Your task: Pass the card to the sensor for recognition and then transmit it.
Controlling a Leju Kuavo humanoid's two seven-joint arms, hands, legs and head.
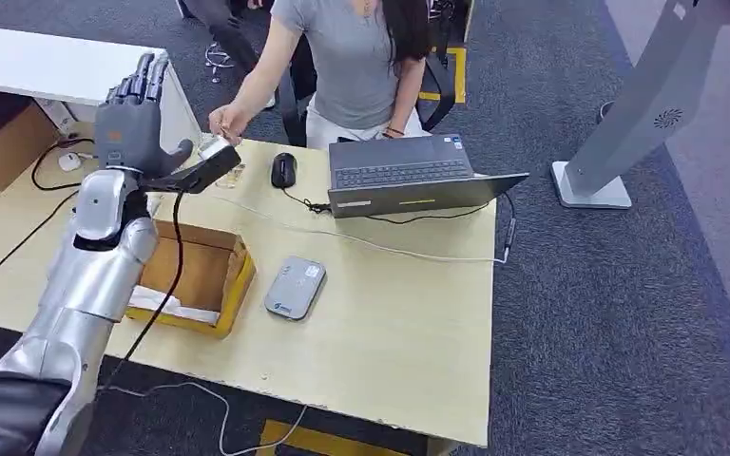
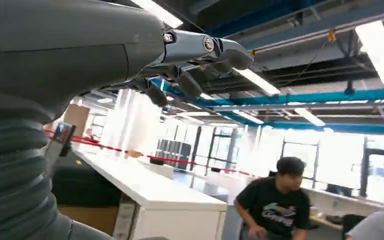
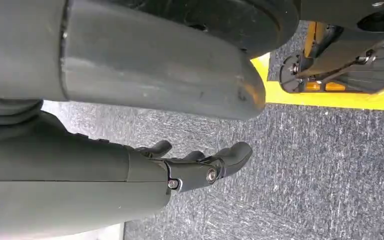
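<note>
Right hand [image 3: 200, 165] hangs over grey carpet, fingers loosely apart and holding nothing, while the silver left arm lifts its left hand [image 1: 133, 119] above the pale wooden desk [image 1: 390, 351], fingers upright and spread, as a person's hand [image 1: 228, 122] pinches the card [image 1: 215, 146] beside its thumb.

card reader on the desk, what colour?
Grey card reader, small blue mark near one corner; head view shows it best.

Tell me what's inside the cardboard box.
The box holds something white along its near wall. The left arm covers its left part, so anything there is hidden.
</note>
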